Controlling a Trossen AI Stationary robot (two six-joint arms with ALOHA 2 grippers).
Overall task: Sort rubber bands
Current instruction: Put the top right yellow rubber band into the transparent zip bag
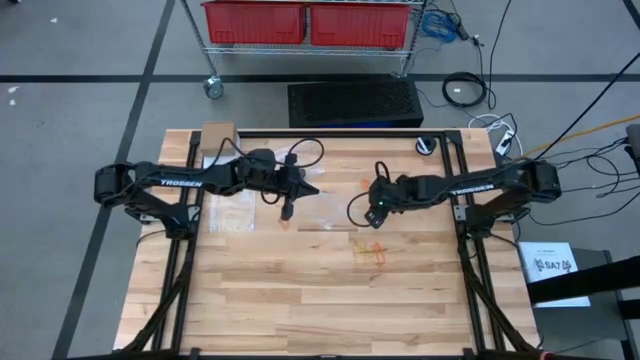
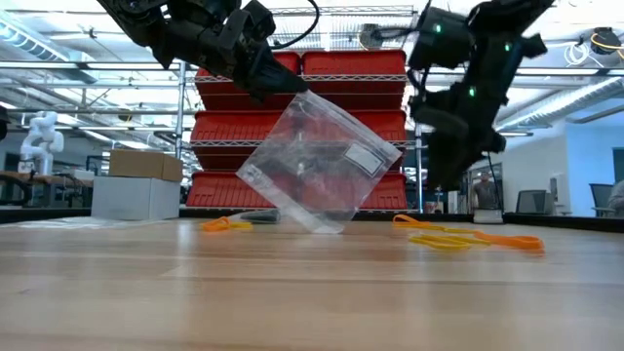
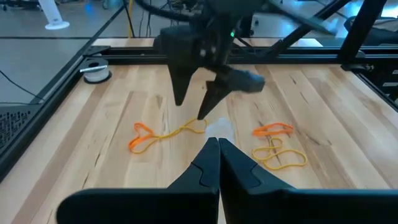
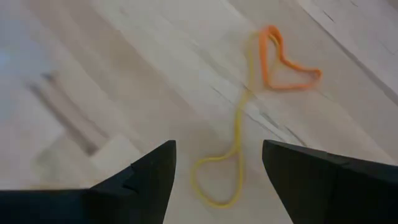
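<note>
High view: left gripper (image 1: 287, 210) and right gripper (image 1: 372, 216) over the bench (image 1: 330, 300) centre. Low view: left jaws pinched on a clear bag (image 2: 317, 166), lifted, one corner touching the bench. Right wrist view: right jaws spread wide, empty, above orange and yellow rubber bands (image 4: 249, 118) lying on the wood.

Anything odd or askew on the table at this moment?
Yes: the clear plastic bag hangs tilted from the left gripper, shut on its top corner, with the bottom corner just touching the table. Orange and yellow rubber bands lie loose, scattered around it. The right gripper hovers open over one.
</note>
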